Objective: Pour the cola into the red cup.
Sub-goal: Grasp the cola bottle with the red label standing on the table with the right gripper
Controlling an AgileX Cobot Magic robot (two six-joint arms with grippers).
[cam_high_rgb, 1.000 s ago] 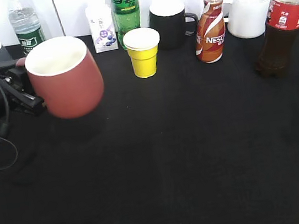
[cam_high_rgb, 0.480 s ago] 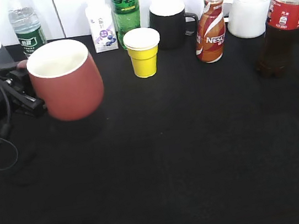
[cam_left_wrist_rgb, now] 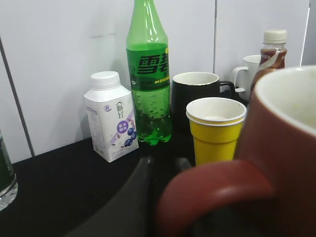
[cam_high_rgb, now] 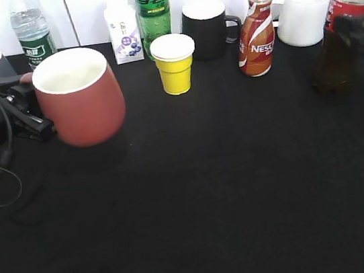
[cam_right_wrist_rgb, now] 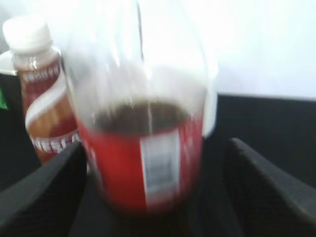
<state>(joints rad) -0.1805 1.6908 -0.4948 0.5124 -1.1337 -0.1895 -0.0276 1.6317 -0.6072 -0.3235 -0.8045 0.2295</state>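
The left claw [cam_high_rgb: 29,107] is clamped on the handle of the red cup [cam_high_rgb: 80,96]. It holds the cup clear of the bench [cam_high_rgb: 210,193] at the left side, mouth up and tipped slightly. In the left wrist view the cup's loop handle fills the lower foreground with a dark finger beside it.

The cola [cam_high_rgb: 343,29] stands upright at the far right of the bench, well apart from the cup. Its long axis is vertical and the red label sits high on the body. The right claw [cam_right_wrist_rgb: 148,197] is at the bottle. Its two dark fingers [cam_right_wrist_rgb: 42,185] stand apart, one on each side of the label (the view is blurred, so whether either pad touches the plastic cannot be told). In the exterior view a dark blur crosses the label from the right edge, which I take to be this same claw.

The coming move turns on this straddle. The bottle lies straight ahead of the right claw, between its fingers, with the grasp line across the upright axis. Closing there should seize the bottle about its label. The right arm is plainly the nearer one, and the left is busy with the cup. A Nescafe bottle [cam_high_rgb: 254,31] stands well to the left of the cola, with the white mug between them, so the left finger has clear room.
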